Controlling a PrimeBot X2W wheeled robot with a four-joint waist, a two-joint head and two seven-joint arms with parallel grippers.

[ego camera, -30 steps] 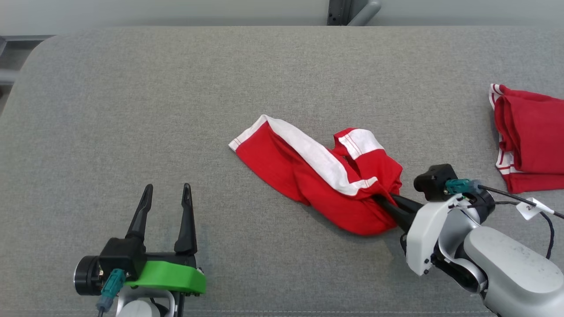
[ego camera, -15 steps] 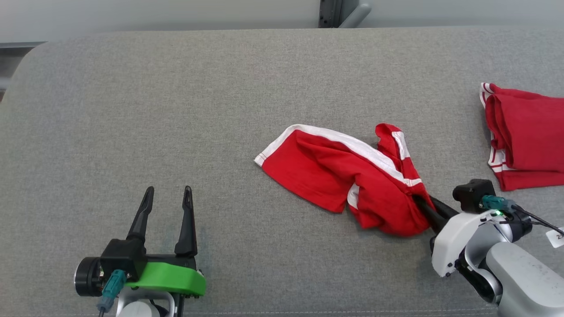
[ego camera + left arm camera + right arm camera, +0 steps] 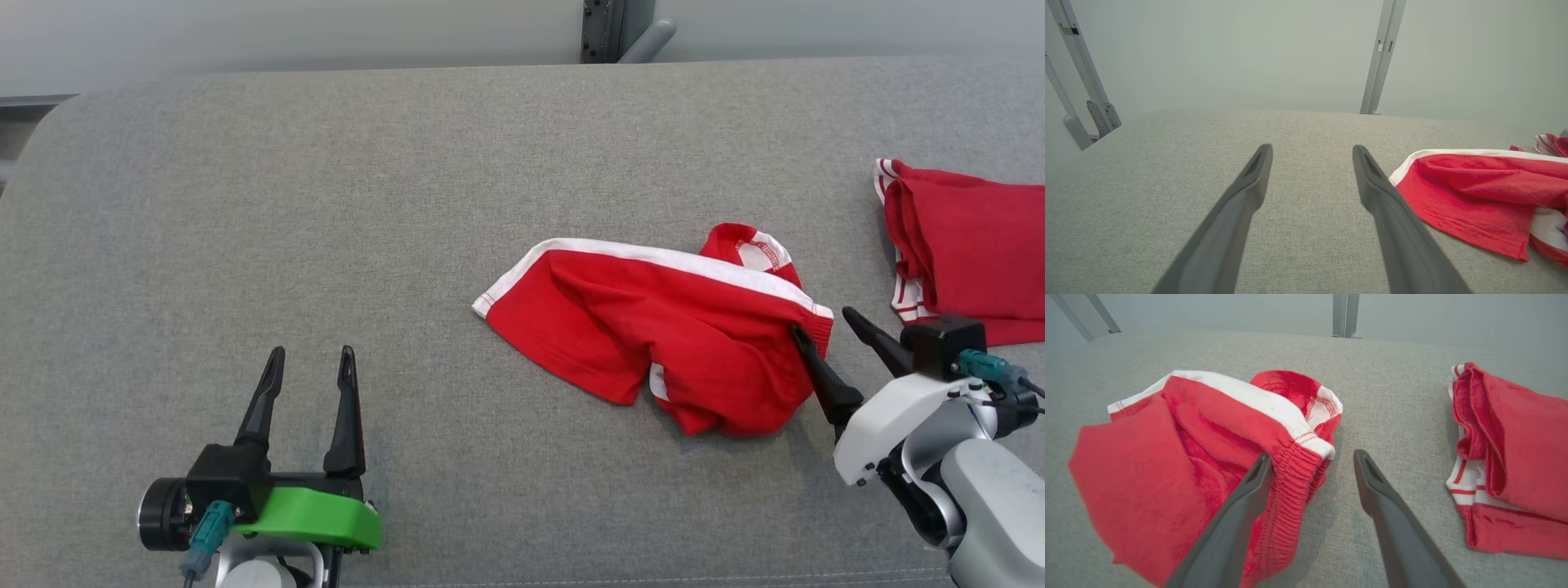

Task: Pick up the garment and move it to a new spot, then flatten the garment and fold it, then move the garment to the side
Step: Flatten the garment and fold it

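A folded red garment lies at the right edge of the grey worktop, near the crumpled red-and-white garment at centre-right. Right hand spread, one finger touching its waistband; left hand spread, empty, well apart.

On the table, garment right of centre, second garment further right.

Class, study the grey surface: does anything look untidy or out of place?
The red garment in the middle lies crumpled, cloth bunched at its right end, unlike the folded garment at the right edge.
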